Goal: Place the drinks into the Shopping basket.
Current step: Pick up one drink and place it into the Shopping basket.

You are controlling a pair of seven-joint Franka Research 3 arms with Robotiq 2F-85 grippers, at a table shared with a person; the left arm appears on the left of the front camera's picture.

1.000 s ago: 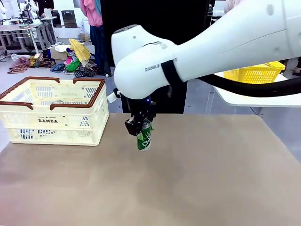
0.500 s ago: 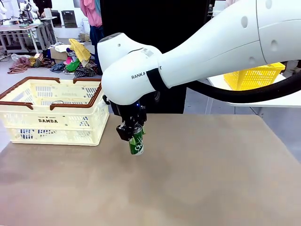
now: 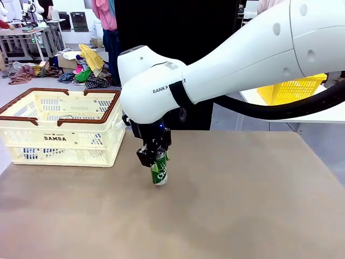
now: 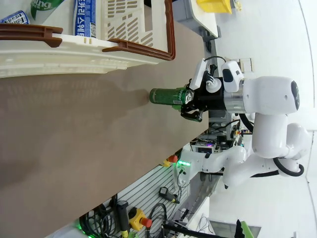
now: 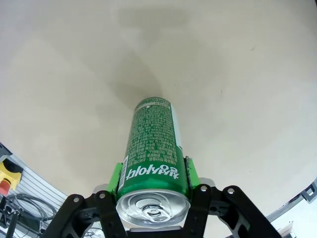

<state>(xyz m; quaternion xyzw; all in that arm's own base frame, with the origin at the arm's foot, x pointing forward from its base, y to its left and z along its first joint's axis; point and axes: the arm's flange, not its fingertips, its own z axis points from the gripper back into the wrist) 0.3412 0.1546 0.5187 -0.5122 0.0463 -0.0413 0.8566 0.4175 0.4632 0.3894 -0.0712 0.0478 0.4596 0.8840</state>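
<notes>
1. Jaws of the right gripper (image 3: 157, 157) are closed on a green drink can (image 3: 159, 169); the right wrist view shows the green pads (image 5: 115, 179) pressed against both sides of the can near its silver top.
2. Held can: it hangs roughly upright, slightly tilted, with its base close above the tabletop (image 3: 226, 205). Whether the base touches the surface cannot be told from the front view; the left wrist view shows it very near or just clear.
3. Position relative to target: the can is outside the Shopping basket (image 3: 32, 141), just beyond its right-hand end wall and below the level of the brown rim.
4. Basket contents: the left wrist view shows cans already lying inside, namely a blue can (image 4: 84, 19), part of a green one (image 4: 44, 7) and the corner of another blue one (image 4: 15, 18). Part of the task is judged complete.
5. Left gripper: its jaws stand fully open and hold nothing.
6. Outstanding work, as a judgement: the held can needs to be raised over the rim, carried across and released inside. No other loose cans are visible on the tabletop, so this may be the last one.
</notes>
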